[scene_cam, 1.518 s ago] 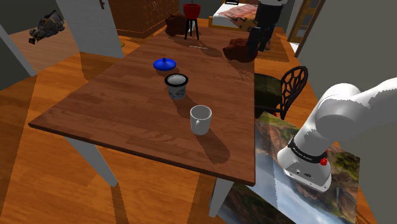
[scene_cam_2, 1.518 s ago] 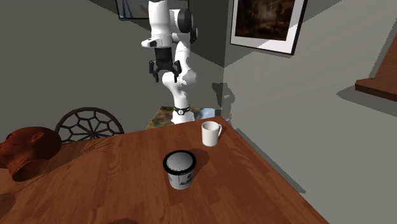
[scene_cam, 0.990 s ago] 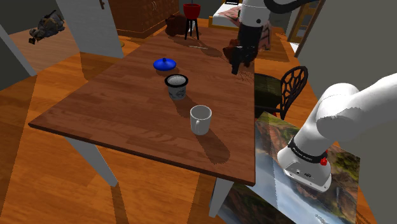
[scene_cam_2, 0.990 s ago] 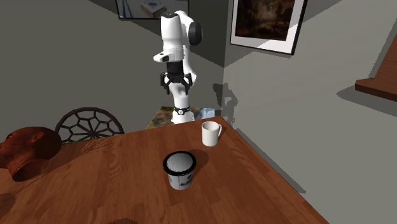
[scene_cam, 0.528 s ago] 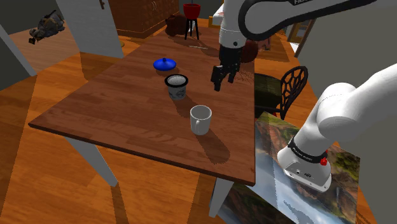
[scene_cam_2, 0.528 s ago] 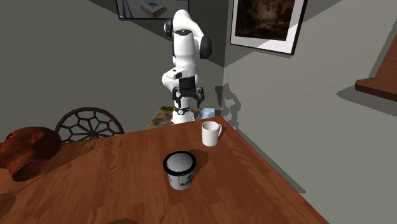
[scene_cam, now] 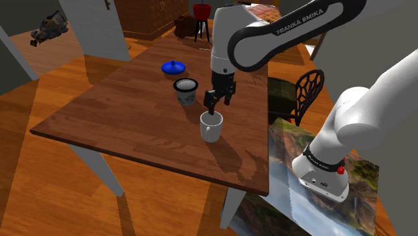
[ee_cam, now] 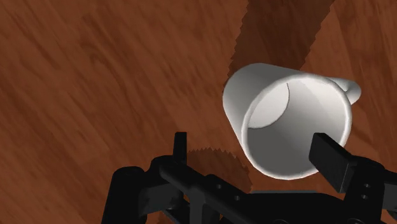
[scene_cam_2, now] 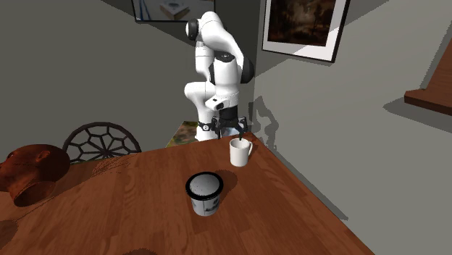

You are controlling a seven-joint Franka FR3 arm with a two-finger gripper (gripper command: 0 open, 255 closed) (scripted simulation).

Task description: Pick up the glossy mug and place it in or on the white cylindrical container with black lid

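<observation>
A white glossy mug [scene_cam: 211,126] stands upright near the wooden table's [scene_cam: 120,121] edge closest to the stand. My black gripper [scene_cam: 213,104] hangs open just above its rim, pointing down. In the wrist view the mug [ee_cam: 286,121] sits below the gripper [ee_cam: 254,153], nearer one finger than the other, and the fingers [ee_cam: 331,156] touch nothing. The white cylindrical container [scene_cam: 185,90] with a black rim stands a short way beyond the mug. In the second exterior view the container [scene_cam_2: 204,193] is in front, and the mug [scene_cam_2: 239,152] is behind it under the gripper [scene_cam_2: 229,130].
A blue lidded dish [scene_cam: 173,67] lies past the container. A chair with a black wirework back [scene_cam: 305,90] stands at the table's side by the stand [scene_cam: 321,201]. A brown rounded object [scene_cam_2: 29,170] rests on the table at the second exterior view's left.
The arm has swung down and toward the shoulder view's left, bringing the gripper from high over the table's far side to just above the mug. The fingers stayed open.
</observation>
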